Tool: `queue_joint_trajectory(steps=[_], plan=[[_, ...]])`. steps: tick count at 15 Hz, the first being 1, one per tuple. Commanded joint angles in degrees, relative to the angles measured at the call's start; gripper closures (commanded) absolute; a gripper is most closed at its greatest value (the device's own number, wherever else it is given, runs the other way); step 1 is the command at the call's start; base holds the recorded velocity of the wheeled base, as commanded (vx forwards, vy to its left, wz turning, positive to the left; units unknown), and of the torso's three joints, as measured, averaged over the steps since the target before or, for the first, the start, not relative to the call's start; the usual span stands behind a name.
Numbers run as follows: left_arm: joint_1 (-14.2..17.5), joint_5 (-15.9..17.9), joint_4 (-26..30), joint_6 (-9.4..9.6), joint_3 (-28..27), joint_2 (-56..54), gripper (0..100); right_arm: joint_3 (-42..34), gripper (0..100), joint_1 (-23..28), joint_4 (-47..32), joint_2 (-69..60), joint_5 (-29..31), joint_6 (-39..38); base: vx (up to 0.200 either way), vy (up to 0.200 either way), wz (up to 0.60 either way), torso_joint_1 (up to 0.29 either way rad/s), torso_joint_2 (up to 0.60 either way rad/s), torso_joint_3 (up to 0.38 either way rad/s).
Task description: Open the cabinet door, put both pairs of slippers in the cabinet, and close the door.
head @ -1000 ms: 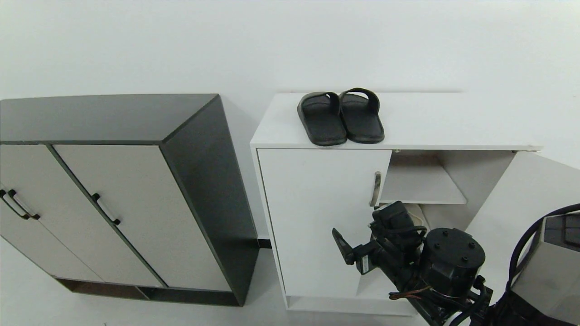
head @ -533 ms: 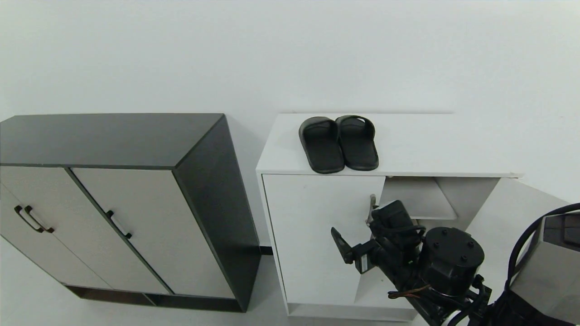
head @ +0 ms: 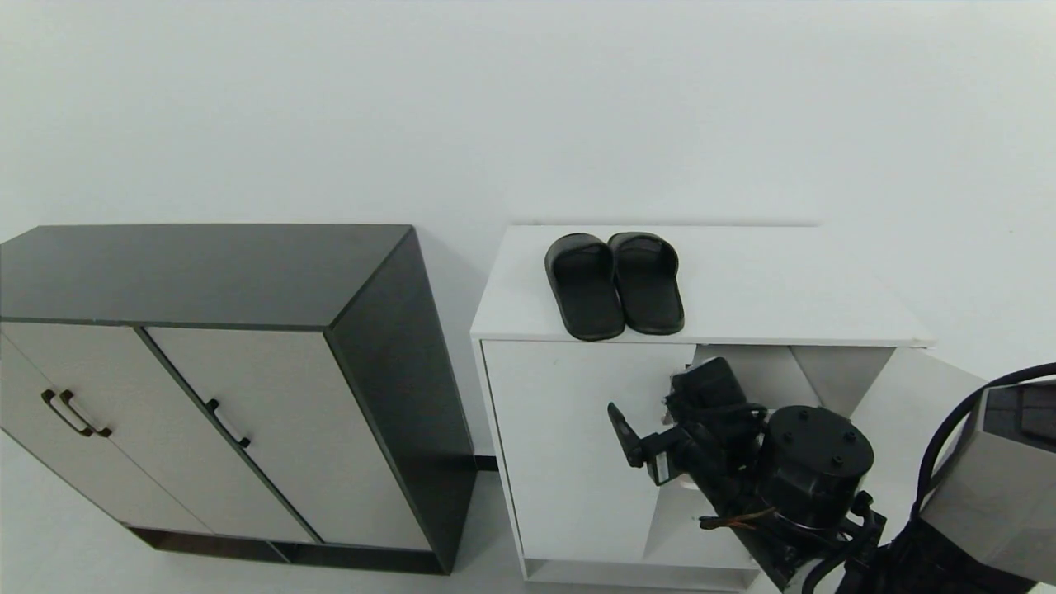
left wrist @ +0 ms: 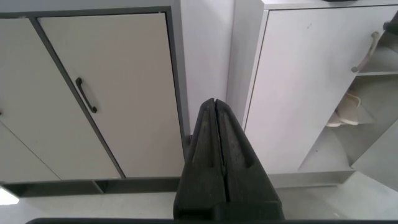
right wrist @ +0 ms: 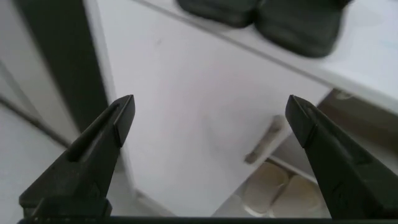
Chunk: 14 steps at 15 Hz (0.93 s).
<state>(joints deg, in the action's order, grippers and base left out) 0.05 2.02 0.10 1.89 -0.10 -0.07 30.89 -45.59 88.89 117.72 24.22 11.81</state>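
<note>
Right gripper (right wrist: 208, 117): held empty in front of the white cabinet (head: 784, 289), below its top, with the fingers spread wide.
Left gripper (left wrist: 214, 107): held low and well back from the white cabinet's front, fingers pressed together with nothing between them.
Black slippers (head: 615, 285): laid side by side and touching on the white cabinet's top, above the closed door (head: 577, 445) and close to the front edge.
Long axis: run from the cabinet's front edge toward its back, heels to the front and straps to the back.
Direction from the right gripper: the black slippers are found above it and a little farther in, so a lift up and over the front edge is judged to be needed.
Nearer arm: the right is judged nearer.
Pale slippers (left wrist: 347, 109): seen on a lower shelf inside the white cabinet.
Open door (head: 916, 404): swung out on the cabinet's right side.
</note>
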Motion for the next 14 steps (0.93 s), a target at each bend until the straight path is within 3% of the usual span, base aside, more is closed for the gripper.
queue_joint_trajectory(steps=[1, 3, 6, 7, 9, 14], plan=[[0.04, 0.0, -0.01, 0.22, 0.01, 0.07, 100, 7.52, 0, -0.29, -7.42, -2.32, 6.98, -1.71, 0.0, 0.0, 0.0, 0.0, 0.0, 0.0], [0.04, 0.0, -0.01, 0.22, 0.01, 0.07, 100, 12.26, 0, -0.99, -19.55, -7.51, 7.68, -4.96, 0.0, 0.0, 0.0, 0.0, 0.0, 0.0], [0.04, 0.0, -0.01, 0.13, 0.01, 0.07, 100, 26.68, 0, -3.27, -50.31, -13.84, 14.1, -15.86, 0.0, 0.0, 0.0, 0.0, 0.0, 0.0], [0.04, 0.0, -0.01, 0.13, 0.01, 0.07, 100, 30.81, 0, -3.54, -56.02, -13.75, 15.24, -19.2, 0.0, 0.0, 0.0, 0.0, 0.0, 0.0], [0.04, 0.0, -0.01, 0.13, 0.01, 0.07, 100, 35.03, 0, -3.89, -58.57, -11.38, 15.59, -22.89, 0.0, 0.0, 0.0, 0.0, 0.0, 0.0], [0.04, 0.0, -0.01, 0.13, 0.01, 0.07, 100, 33.53, 0, -3.89, -57.08, -10.23, 14.45, -22.8, 0.0, 0.0, 0.0, 0.0, 0.0, 0.0]])
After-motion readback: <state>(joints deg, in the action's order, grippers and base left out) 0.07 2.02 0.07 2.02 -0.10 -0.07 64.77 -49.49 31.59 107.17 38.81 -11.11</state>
